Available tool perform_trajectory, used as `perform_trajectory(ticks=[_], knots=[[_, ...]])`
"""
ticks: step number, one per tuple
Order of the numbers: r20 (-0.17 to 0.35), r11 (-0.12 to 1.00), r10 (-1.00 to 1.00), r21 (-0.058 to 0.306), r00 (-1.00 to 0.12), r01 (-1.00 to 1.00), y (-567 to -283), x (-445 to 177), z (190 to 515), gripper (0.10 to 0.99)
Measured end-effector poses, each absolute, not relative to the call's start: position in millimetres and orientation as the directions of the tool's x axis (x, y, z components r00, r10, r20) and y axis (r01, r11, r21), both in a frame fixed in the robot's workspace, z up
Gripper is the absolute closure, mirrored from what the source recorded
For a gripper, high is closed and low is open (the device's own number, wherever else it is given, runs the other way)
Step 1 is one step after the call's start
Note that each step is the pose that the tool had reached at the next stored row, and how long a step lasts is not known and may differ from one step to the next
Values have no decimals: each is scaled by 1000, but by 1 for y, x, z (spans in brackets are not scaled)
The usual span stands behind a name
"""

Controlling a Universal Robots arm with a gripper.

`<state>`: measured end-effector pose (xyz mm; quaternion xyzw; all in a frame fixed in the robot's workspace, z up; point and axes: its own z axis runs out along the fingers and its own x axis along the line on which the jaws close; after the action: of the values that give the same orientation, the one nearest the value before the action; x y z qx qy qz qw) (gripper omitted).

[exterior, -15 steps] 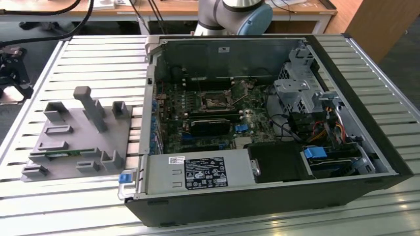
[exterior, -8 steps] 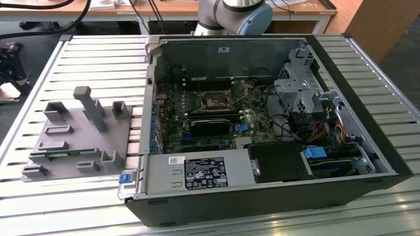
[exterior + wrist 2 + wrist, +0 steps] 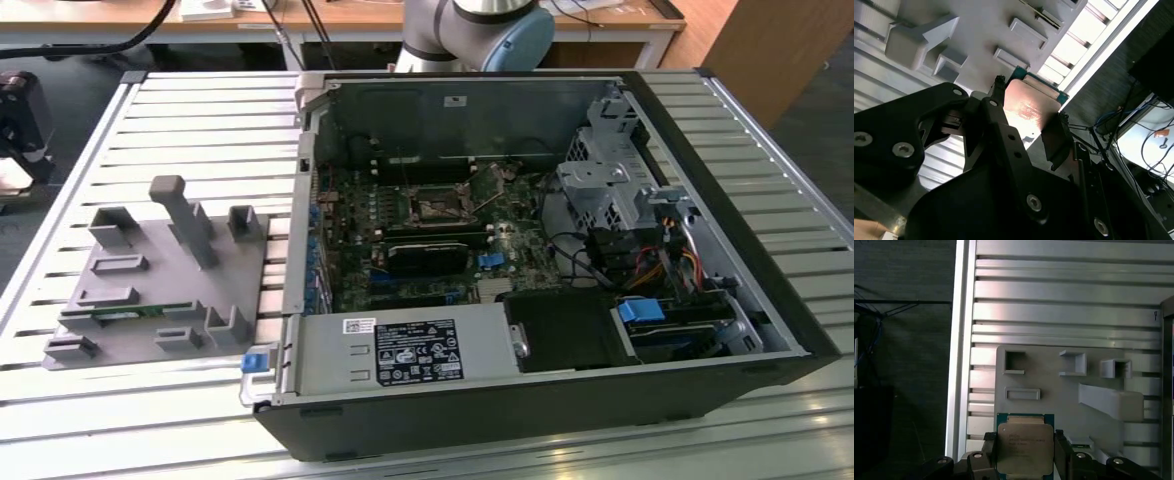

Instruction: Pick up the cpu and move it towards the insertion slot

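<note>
Cpu [image 3: 1025, 446] gripped flat in clenched tool [image 3: 1025, 457] over grey tray [image 3: 1049, 385]; insertion slot [image 3: 438, 208] seen well apart, toward exterior view's right of tray.

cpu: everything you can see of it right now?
The cpu is a flat square chip with a dull silvery metal lid, faint print and a green board rim. Its lid faces the first wrist view's camera. The black fingers clamp two opposite edges, holding it over the grey tray. It doesn't touch the tray.
</note>
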<state>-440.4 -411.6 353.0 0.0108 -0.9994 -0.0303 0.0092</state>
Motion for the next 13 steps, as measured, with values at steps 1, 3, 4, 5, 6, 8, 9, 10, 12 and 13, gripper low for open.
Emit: perform_trajectory(ticks=[1,3,4,5,6,8,9,10,12,13], knots=[[18,998,-22,61,-1000,-21,-412,-440,354,545],[18,998,-22,61,-1000,-21,-412,-440,357,545],[18,998,-22,61,-1000,-21,-412,-440,359,545],[18,998,-22,61,-1000,-21,-412,-440,361,545],[18,998,-22,61,-1000,-21,-412,-440,362,545],[18,998,-22,61,-1000,-21,-412,-440,365,545],[18,998,-22,61,-1000,-21,-412,-440,367,545],[18,998,-22,61,-1000,-21,-412,-440,369,545],[18,998,-22,61,-1000,-21,-412,-440,372,545],[18,998,-22,61,-1000,-21,-412,-440,374,545]])
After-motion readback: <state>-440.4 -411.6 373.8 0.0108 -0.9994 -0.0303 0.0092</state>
